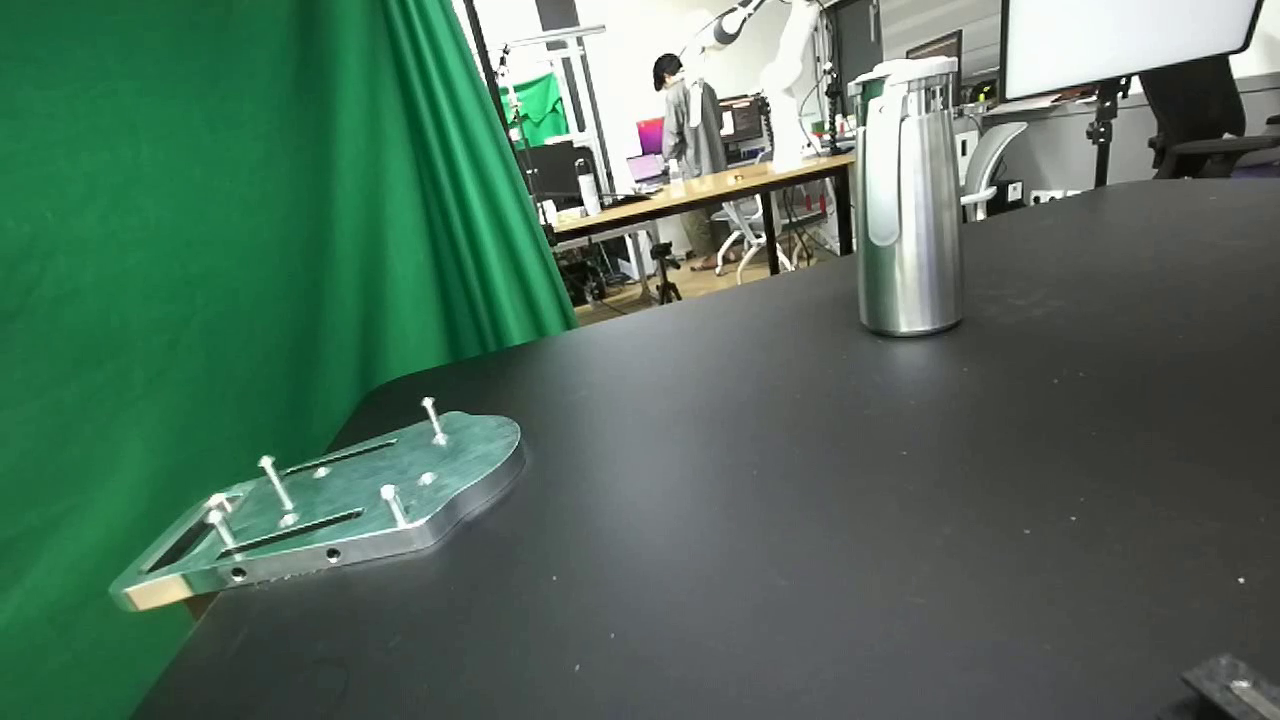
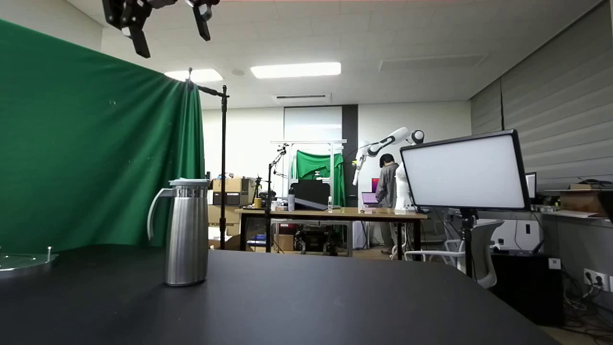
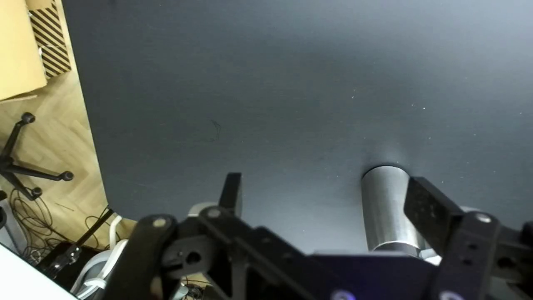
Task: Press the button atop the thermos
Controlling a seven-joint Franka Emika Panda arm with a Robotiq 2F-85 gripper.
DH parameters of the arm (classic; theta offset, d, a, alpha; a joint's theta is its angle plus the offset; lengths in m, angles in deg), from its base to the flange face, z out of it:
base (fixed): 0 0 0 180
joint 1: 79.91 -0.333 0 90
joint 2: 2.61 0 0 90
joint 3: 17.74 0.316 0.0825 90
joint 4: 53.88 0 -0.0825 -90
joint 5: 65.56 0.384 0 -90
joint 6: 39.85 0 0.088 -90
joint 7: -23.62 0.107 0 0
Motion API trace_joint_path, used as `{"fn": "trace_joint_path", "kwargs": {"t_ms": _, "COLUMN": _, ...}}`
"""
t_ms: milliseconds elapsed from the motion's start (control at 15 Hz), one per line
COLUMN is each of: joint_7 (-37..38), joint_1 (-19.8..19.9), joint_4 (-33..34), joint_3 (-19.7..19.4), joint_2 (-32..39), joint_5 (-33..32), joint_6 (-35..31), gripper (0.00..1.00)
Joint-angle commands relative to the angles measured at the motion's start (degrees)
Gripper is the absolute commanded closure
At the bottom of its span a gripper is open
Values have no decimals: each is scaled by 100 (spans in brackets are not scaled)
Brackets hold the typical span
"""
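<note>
I have my gripper (image 2: 173,44) at upper left in an exterior view, jaws spread, apart from the thermos (image 2: 187,235). Thermos stands upright on black table (image 2: 345,302), lower left there; lower right in wrist view.

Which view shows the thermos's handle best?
The exterior view with the handle in profile against the green curtain. Seen more face-on in an exterior view, it overlaps the thermos; in the wrist view, with the tool in front, it cannot be clearly made out.
</note>
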Motion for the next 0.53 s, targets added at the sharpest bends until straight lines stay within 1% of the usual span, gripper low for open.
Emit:
{"fn": "trace_joint_path", "kwargs": {"t_ms": 0, "joint_7": 53, "joint_1": -77, "joint_4": 12, "joint_3": -54, "joint_2": -1, "joint_5": -57, "joint_6": 23, "gripper": 0}}
{"fn": "trace_joint_path", "kwargs": {"t_ms": 67, "joint_7": -58, "joint_1": -121, "joint_4": 30, "joint_3": -105, "joint_2": 73, "joint_5": -84, "joint_6": -98, "gripper": 0}}
{"fn": "trace_joint_path", "kwargs": {"t_ms": 200, "joint_7": 66, "joint_1": -93, "joint_4": 179, "joint_3": -78, "joint_2": 565, "joint_5": -141, "joint_6": -490, "gripper": 0}}
{"fn": "trace_joint_path", "kwargs": {"t_ms": 333, "joint_7": 178, "joint_1": -62, "joint_4": 364, "joint_3": -30, "joint_2": 1324, "joint_5": -199, "joint_6": -1051, "gripper": 0}}
{"fn": "trace_joint_path", "kwargs": {"t_ms": 467, "joint_7": 269, "joint_1": -44, "joint_4": 514, "joint_3": 55, "joint_2": 1926, "joint_5": -159, "joint_6": -1303, "gripper": 0}}
